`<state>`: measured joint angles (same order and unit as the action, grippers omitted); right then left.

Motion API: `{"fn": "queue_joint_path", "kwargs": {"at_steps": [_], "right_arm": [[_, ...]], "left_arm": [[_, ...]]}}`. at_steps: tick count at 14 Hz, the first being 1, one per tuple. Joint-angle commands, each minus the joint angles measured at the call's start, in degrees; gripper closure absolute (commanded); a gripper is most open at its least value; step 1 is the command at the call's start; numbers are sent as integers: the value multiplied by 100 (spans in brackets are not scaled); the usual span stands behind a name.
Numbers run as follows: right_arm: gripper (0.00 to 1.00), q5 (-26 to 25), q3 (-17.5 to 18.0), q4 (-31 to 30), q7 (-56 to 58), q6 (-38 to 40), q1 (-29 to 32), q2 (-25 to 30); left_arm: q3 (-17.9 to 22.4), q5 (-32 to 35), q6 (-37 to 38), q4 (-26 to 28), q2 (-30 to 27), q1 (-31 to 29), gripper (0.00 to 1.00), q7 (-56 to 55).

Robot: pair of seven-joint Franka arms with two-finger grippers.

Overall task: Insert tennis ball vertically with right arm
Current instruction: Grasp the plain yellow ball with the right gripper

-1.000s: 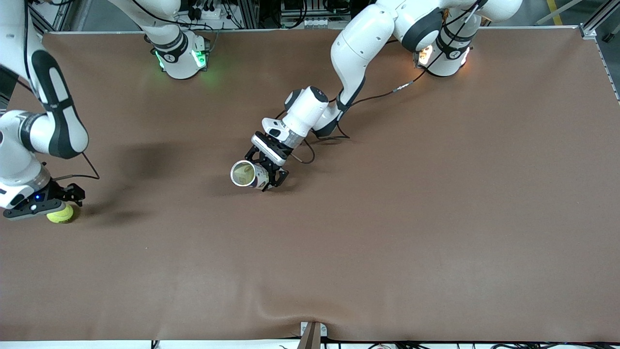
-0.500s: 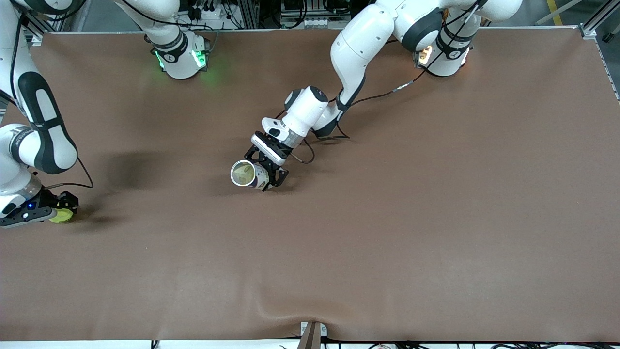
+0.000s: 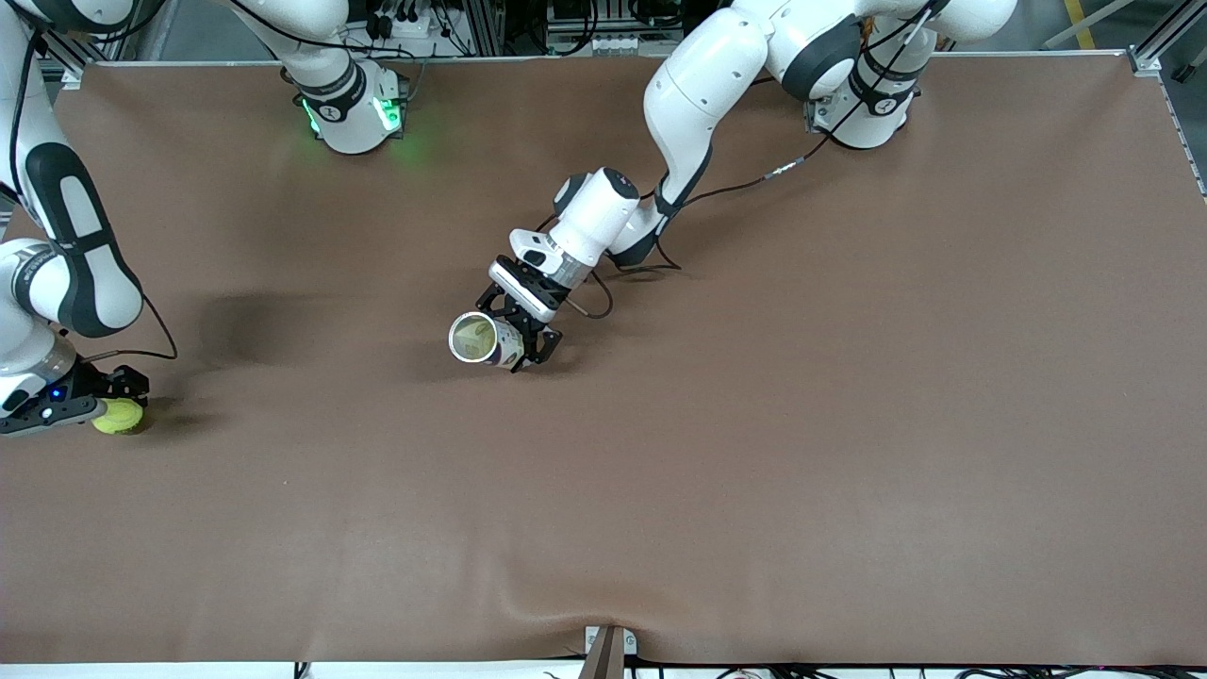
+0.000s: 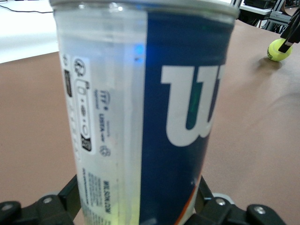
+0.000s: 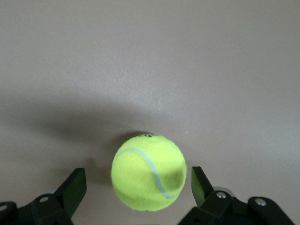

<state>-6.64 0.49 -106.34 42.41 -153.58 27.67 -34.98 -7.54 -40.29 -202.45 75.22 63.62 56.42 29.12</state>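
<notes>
Yellow-green tennis ball (image 5: 149, 171) (white seam) on table (image 3: 754, 424).

tennis ball (image 3: 119, 416) – front view, part covered by right gripper (image 3: 90, 404), contact with table not visible | can (image 4: 143, 112) – left wrist view, base and rim cut by frame edges, small label print unreadable | left gripper (image 3: 521, 335) – fingers mostly hidden by can | right arm – upper links cut by frame edge
</notes>
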Motion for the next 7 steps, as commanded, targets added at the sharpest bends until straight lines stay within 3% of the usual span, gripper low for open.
{"fn": "queue_joint_path", "kwargs": {"at_steps": [1,7], "right_arm": [[0,172,144,96,585,-190,247,-228],[0,181,240,105,576,-636,273,-421]], "left_arm": [[42,91,21,10,-25,9,1,-21],[24,127,83,116,-104,-9,1,-21]]}}
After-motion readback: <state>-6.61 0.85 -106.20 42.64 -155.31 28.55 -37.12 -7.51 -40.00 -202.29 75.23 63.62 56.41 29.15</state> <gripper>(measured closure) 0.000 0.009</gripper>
